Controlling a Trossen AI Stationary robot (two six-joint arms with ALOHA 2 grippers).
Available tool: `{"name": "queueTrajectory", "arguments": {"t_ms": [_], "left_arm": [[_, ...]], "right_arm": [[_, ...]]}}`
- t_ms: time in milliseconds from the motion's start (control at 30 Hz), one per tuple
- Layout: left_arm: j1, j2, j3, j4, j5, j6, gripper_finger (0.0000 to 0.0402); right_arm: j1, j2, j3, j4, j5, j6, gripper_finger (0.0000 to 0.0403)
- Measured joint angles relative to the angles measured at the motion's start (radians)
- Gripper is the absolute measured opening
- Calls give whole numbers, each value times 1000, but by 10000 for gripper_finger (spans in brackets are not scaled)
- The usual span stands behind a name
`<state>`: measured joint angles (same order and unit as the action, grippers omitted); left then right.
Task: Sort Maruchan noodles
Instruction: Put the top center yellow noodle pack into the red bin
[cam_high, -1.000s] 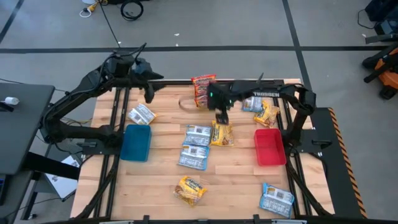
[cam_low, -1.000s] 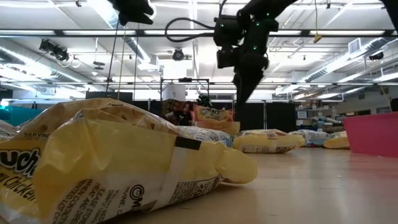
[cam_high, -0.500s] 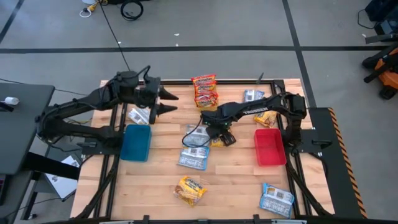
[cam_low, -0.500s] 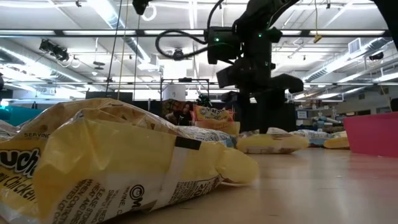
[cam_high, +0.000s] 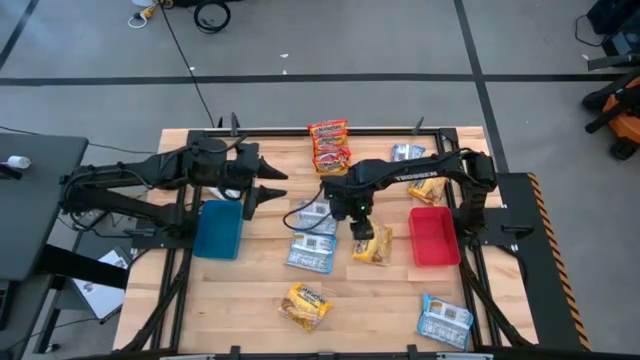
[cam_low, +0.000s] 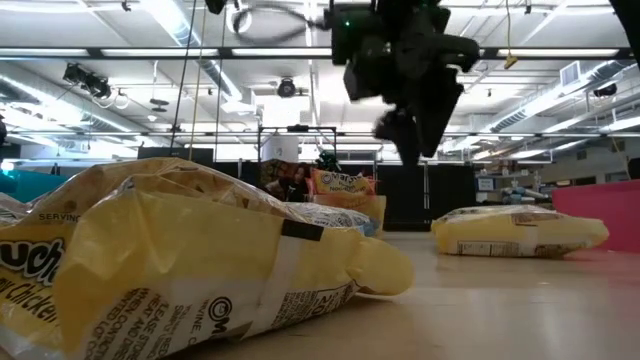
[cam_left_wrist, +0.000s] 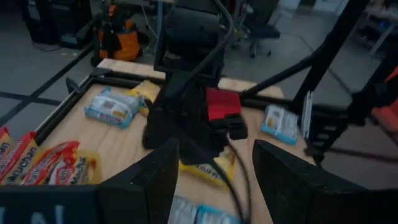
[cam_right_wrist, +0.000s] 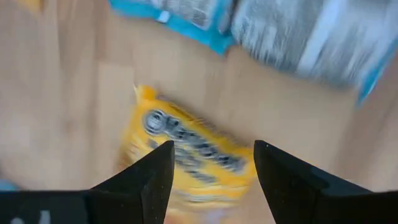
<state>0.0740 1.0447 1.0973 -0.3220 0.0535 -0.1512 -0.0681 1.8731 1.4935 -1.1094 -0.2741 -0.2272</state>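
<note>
On the table: a wooden top (cam_high: 250, 290) with noodle packs spread out and two dark arms above it.
Right gripper (cam_high: 358, 222): near the middle of the table, just above a yellow pack. Its two fingers are spread apart and hold nothing.
Yellow pack (cam_high: 372, 246): lies flat on the wood right by the right gripper, just beside the red bin. From the right wrist it shows between the two fingers (cam_right_wrist: 146, 180), lying on the wood and not gripped.
Red bin (cam_high: 433, 236): on the right side of the table.
Blue bin (cam_high: 219, 228): on the left side of the table.
Left gripper (cam_high: 268, 180): up over the left part of the table, past the blue bin, pointing to the middle. Its fingers are spread wide and hold nothing.
Blue-and-white packs (cam_high: 313, 236): two close together in the middle, between the two bins.
Red packs (cam_high: 330, 147): three at the far edge, touching each other.
More packs: one yellow-orange pack (cam_high: 306, 305) near the front edge, one blue-and-white pack (cam_high: 444, 320) in the front right corner.
Low view: a big yellow pack (cam_low: 190, 270) fills the near left, and the other yellow pack (cam_low: 520, 232) lies flat farther off.
</note>
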Motion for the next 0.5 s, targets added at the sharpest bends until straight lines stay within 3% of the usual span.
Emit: {"name": "queueTrajectory", "arguments": {"t_ms": [133, 233, 500], "left_arm": [[-55, 0, 0, 72, -11, -54, 208], [-117, 0, 0, 113, -32, -79, 208], [-257, 0, 0, 14, -242, -132, 208]], "right_arm": [[17, 27, 1, 8, 52, -321, 226], [15, 91, 0, 2, -11, -344, 223], [81, 250, 3, -45, -30, -311, 200]]}}
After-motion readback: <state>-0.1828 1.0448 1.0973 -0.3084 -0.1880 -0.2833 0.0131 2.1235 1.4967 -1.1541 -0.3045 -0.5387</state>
